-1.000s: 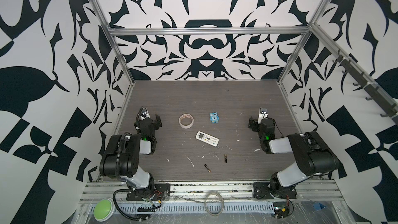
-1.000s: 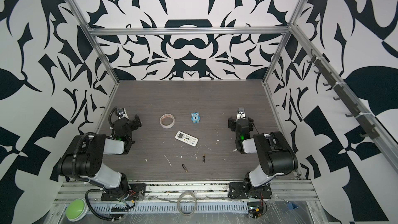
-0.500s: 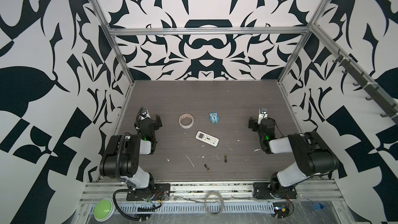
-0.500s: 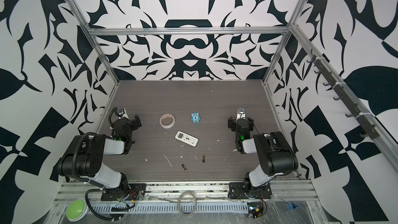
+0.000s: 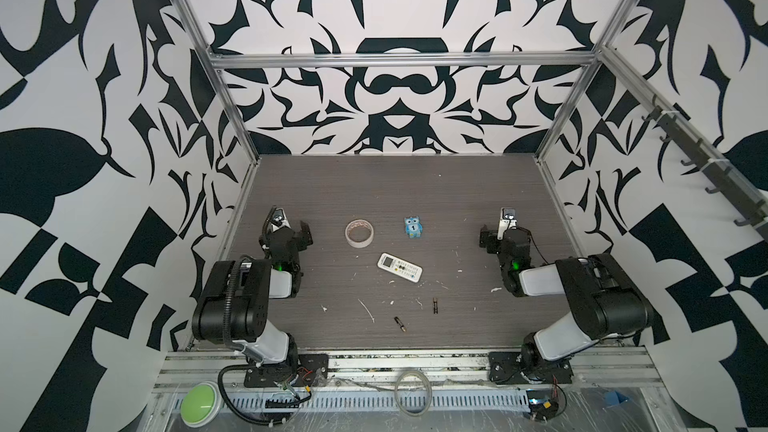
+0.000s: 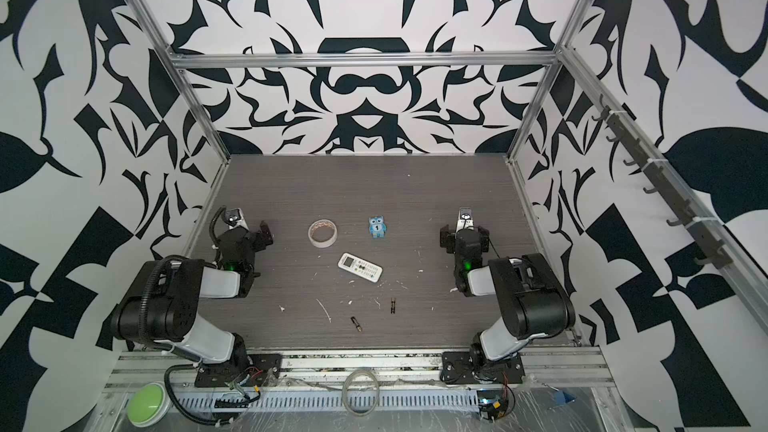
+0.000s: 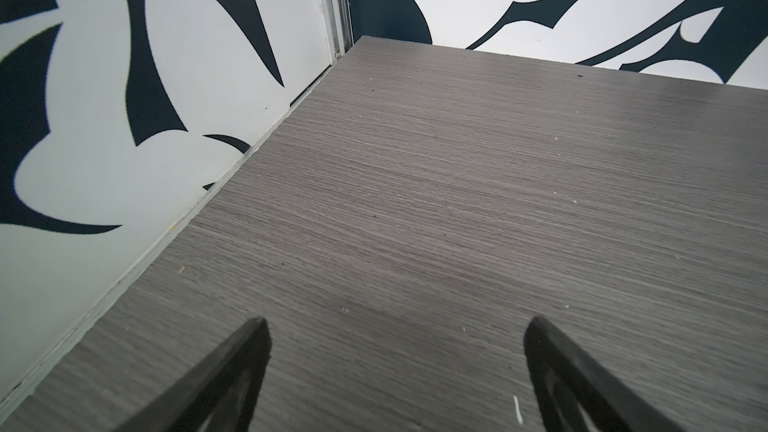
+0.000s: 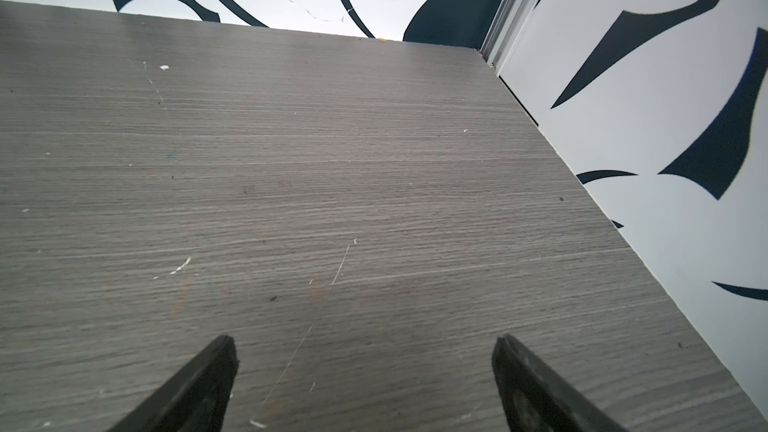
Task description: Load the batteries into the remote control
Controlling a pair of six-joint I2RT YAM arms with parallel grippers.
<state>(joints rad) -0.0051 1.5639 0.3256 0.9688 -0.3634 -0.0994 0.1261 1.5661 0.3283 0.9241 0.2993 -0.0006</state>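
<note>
the left gripper [image 5: 289,229] and right gripper [image 5: 503,235] gape empty at mid-left and mid-right, the remote control [image 5: 399,268] lies keys-up at centre with the batteries [image 5: 435,305] loose just below, so a slim cell may roll away when pinched.

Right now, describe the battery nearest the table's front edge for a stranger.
On the grey table, find the white remote control near the middle. Between it and the front edge, the wanted battery lies slanted, left of and frontward of the straight battery.
</note>
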